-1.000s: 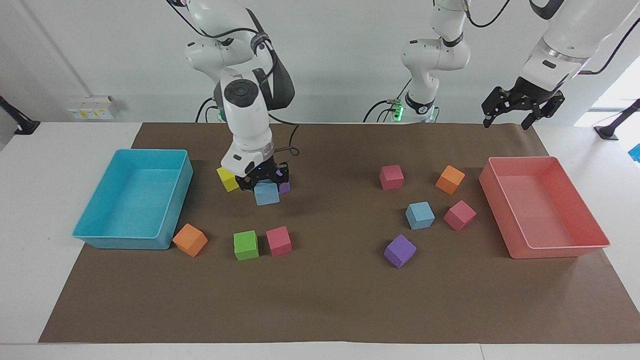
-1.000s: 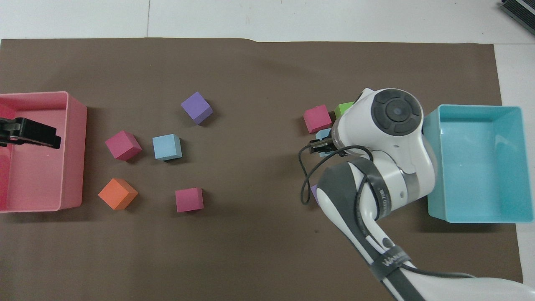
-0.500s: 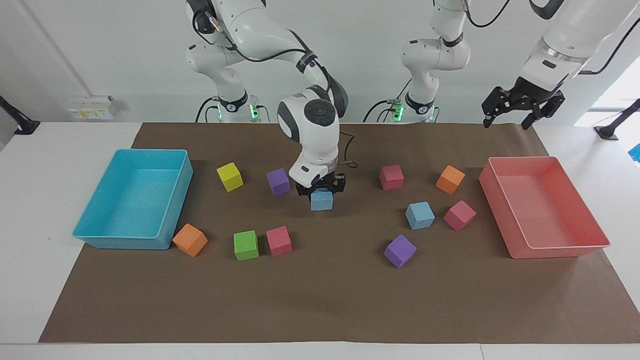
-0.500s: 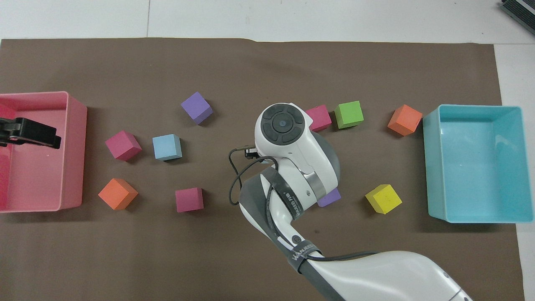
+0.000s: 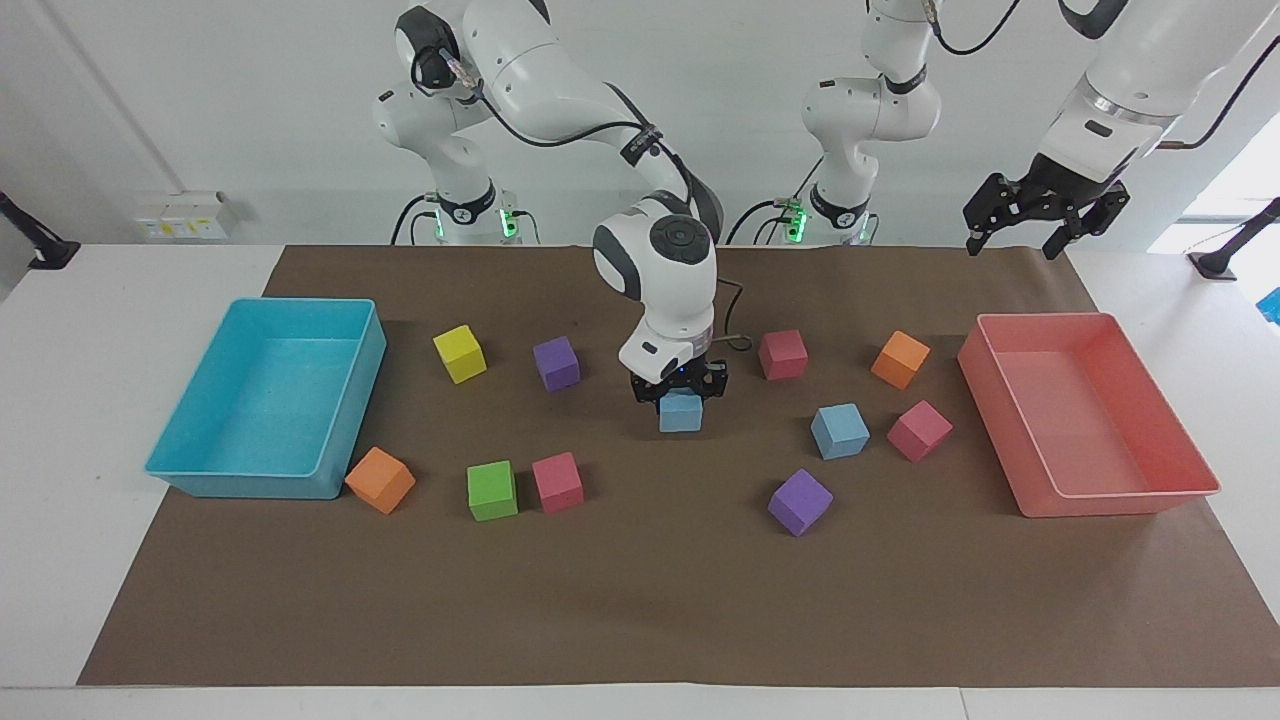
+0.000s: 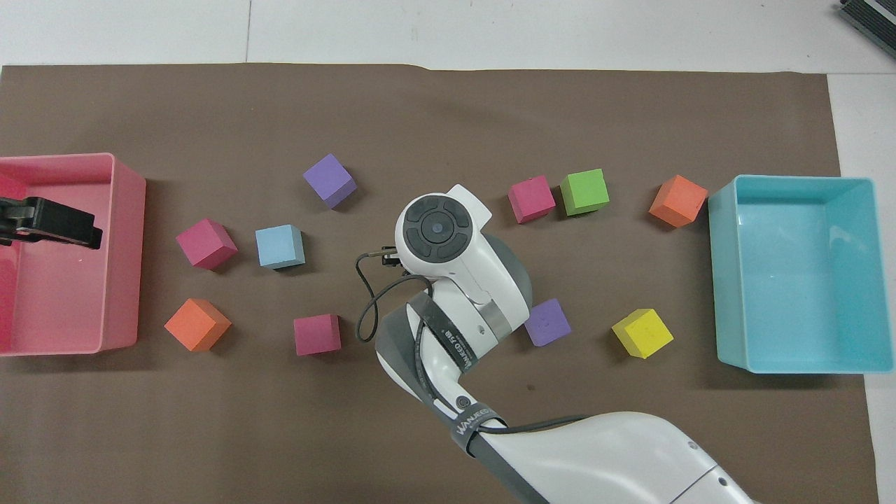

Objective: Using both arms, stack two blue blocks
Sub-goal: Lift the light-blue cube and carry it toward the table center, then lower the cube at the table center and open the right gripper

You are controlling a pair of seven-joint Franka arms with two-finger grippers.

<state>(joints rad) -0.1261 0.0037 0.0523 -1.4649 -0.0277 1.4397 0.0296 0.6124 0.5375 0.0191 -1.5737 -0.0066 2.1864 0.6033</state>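
Observation:
My right gripper is shut on a light blue block and holds it low over the middle of the brown mat. In the overhead view the right arm's wrist hides this block. The second blue block lies on the mat toward the left arm's end, beside a pink-red cube; it also shows in the overhead view. My left gripper is open and empty, raised near the pink tray, and the left arm waits there.
A turquoise tray stands at the right arm's end, a pink tray at the left arm's end. Yellow, purple, purple, green, orange and pink-red cubes are scattered about.
My right gripper has carried the blue block from beside the yellow and purple cubes toward the mat's middle, closer to the second blue block. The left arm has not moved.

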